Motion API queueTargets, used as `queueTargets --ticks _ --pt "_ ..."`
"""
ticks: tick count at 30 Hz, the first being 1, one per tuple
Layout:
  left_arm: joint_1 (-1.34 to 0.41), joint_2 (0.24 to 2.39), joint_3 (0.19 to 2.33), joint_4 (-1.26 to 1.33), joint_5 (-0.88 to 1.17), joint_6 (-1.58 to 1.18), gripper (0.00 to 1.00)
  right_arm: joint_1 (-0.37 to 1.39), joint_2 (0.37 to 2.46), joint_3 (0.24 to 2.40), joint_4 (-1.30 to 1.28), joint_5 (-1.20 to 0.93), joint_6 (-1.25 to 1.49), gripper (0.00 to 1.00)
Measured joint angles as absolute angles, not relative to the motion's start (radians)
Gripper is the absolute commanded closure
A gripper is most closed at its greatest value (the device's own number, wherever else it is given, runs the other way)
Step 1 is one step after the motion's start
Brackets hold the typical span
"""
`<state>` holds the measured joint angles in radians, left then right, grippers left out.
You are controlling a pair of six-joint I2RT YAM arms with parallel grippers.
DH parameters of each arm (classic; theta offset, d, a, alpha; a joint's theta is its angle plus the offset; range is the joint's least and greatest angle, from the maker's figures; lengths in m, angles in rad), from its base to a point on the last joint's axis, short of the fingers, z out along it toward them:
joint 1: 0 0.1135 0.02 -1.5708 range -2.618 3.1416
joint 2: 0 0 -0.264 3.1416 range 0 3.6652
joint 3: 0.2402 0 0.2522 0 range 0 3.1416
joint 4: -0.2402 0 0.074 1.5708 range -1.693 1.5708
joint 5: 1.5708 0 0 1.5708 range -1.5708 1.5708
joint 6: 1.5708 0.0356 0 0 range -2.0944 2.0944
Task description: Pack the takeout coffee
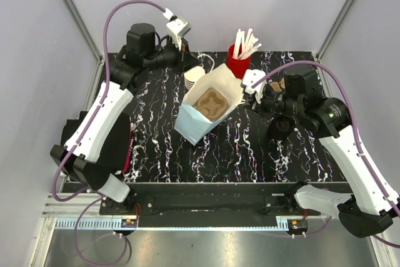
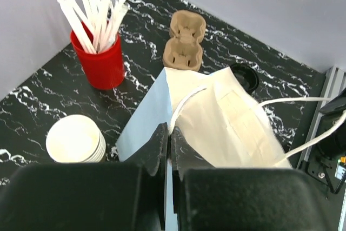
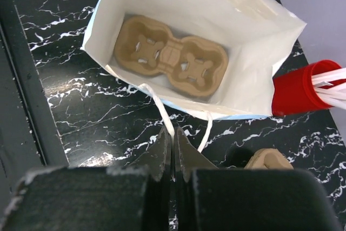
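Black-lidded takeout coffee (image 2: pixel 246 78) sits right of the paper bag (image 2: pixel 143 120), nearest the right hand (image 3: pixel 172 136), which is pinched shut on the bag handle (image 3: pixel 159 109)

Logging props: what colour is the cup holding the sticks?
The cup is red; left wrist view shows best.

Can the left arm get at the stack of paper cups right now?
Probably not yet. The stack of cups sits beside the left gripper, nothing between, but it looks shut on the bag handle and must let go first.

Red cup (image 1: pixel 237 65) — black, white-veined table (image 1: pixel 250 154)
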<state>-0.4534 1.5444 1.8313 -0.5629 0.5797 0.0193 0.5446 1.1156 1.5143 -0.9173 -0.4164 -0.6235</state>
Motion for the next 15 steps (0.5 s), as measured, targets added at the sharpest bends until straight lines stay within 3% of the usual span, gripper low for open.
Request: queueTargets --ticks 3,10,11,15 --pt "-0.455 1.509 1.709 -0.524 0.567 0.028 1.0 0.545 1.116 1.494 -0.913 -0.437 -0.623 1.0" --pt "-0.455 1.533 1.554 -0.547 0.514 0.044 1.0 0.547 1.158 1.441 -0.906 -0.441 -0.603 0.7" --pt "-0.455 1.533 1.554 -0.547 0.506 0.046 1.0 0.547 1.163 1.441 -0.902 -0.441 -0.6 0.55" --pt "-0.455 1.517 1.554 -0.527 0.486 0.053 1.0 0.548 1.163 1.446 -0.894 -0.447 -0.587 0.23"
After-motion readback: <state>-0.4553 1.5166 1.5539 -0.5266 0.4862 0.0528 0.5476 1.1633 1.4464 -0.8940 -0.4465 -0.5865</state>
